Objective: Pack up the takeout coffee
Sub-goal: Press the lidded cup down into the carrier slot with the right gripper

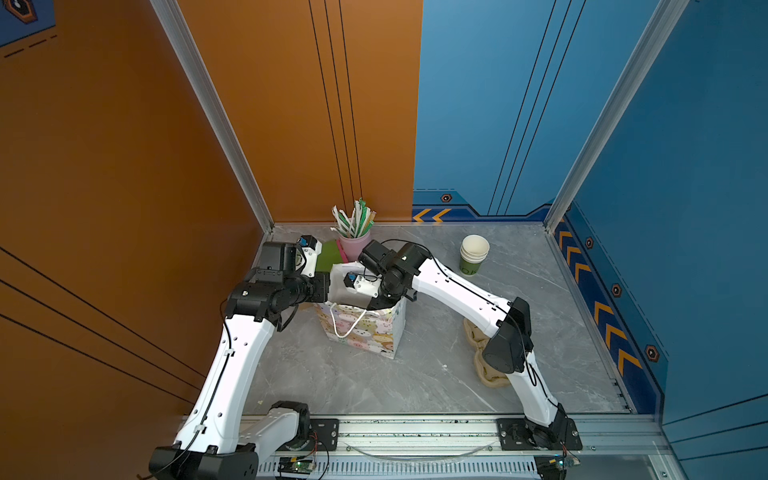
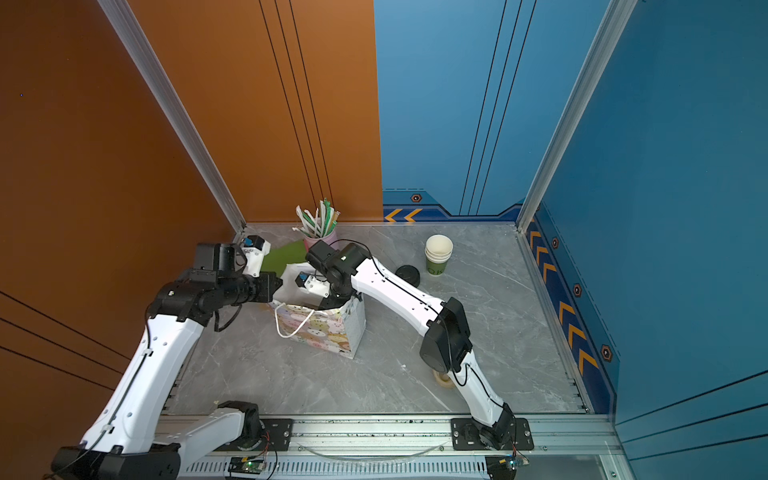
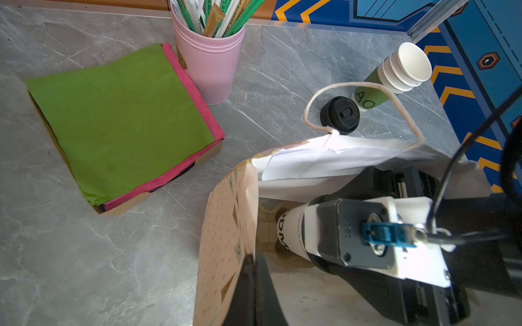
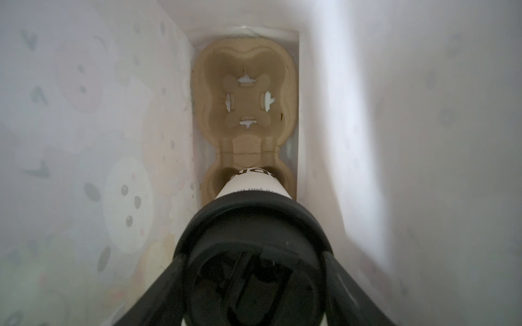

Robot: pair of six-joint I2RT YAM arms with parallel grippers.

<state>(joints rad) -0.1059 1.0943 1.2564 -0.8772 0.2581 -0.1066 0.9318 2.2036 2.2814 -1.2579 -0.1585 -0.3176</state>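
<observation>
I counted one patterned gift bag, one takeout coffee, one bagged pulp carrier, one loose pulp carrier, one loose black lid, one stack of lidless cups, one pink cup, straws beyond my counting, one napkin stack

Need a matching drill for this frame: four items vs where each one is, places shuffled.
Items:
1 coffee
2 loose lid
3 straws
4 tray

Places:
A in the pink cup
B lying at the bottom of the bag
C gripped by the right tool
D on the table beside the cup stack

Pairs: 1-C, 2-D, 3-A, 4-B
</observation>
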